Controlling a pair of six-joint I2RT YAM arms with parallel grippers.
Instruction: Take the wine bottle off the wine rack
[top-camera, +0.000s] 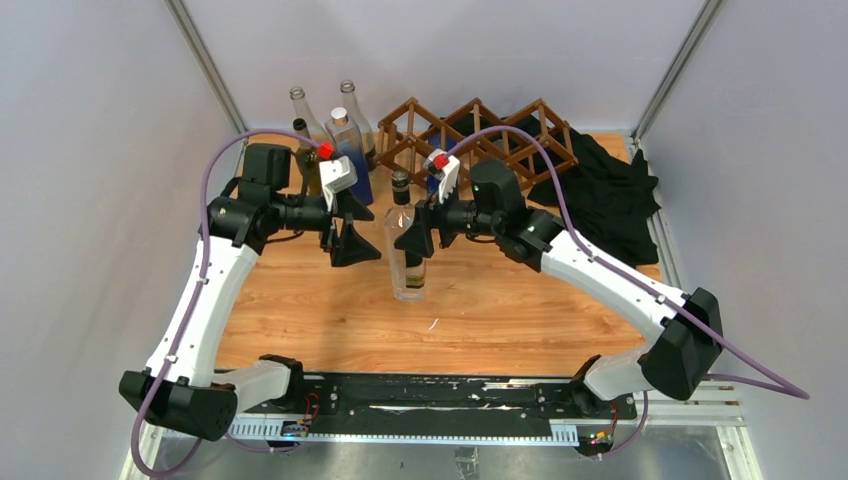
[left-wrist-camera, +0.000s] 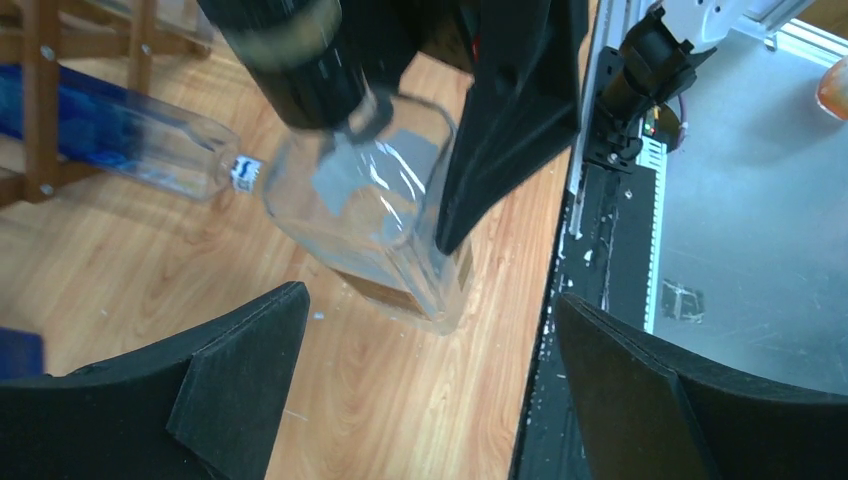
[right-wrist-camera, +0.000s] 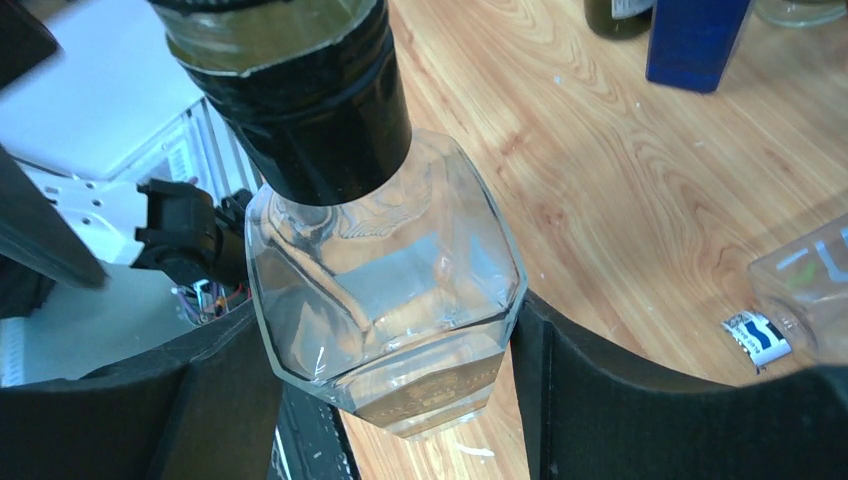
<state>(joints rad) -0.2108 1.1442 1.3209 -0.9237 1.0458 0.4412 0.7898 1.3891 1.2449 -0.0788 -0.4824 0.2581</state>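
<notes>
A clear square wine bottle (top-camera: 407, 262) with a black cap is held upright above the wooden table, in front of the dark brown lattice wine rack (top-camera: 500, 135). My right gripper (top-camera: 412, 238) is shut on the bottle's body; in the right wrist view (right-wrist-camera: 385, 400) both pads press its sides (right-wrist-camera: 380, 290). My left gripper (top-camera: 366, 235) is open and empty just left of the bottle; in the left wrist view (left-wrist-camera: 430, 300) the bottle (left-wrist-camera: 370, 200) is ahead of the spread fingers. A second bottle with blue in it (left-wrist-camera: 120, 130) lies in the rack (left-wrist-camera: 40, 100).
Several bottles stand at the back left: two clear ones (top-camera: 299, 112), a blue one (top-camera: 352, 155) and a dark one (top-camera: 311, 170). A black cloth (top-camera: 610, 195) lies right of the rack. The black base rail (top-camera: 430, 395) runs along the near edge.
</notes>
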